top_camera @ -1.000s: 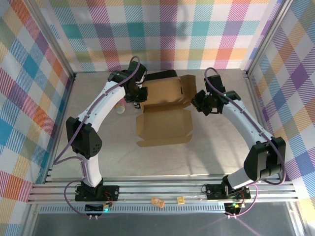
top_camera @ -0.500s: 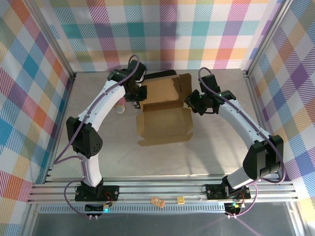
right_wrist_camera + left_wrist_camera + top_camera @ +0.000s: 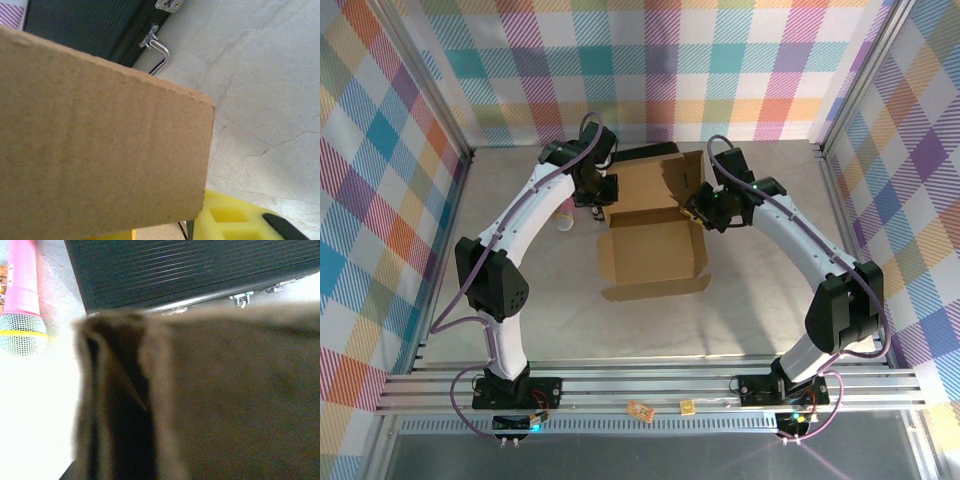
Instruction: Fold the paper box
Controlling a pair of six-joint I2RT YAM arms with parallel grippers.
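Brown paper box (image 3: 653, 250), open side up, long axis left-right.

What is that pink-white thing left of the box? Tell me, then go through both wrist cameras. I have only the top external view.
Observer: On the left wrist camera it is a pink microphone with a silver mesh head and a yellow band.
Operator: Now the black shape behind the box.
Observer: It is a black case with a ribbed face. Its metal latches sit along the edge nearest the paper box.
Operator: Report the right wrist.
Observer: A flat cardboard flap stands close to the camera. Beyond it is the case's metal handle.
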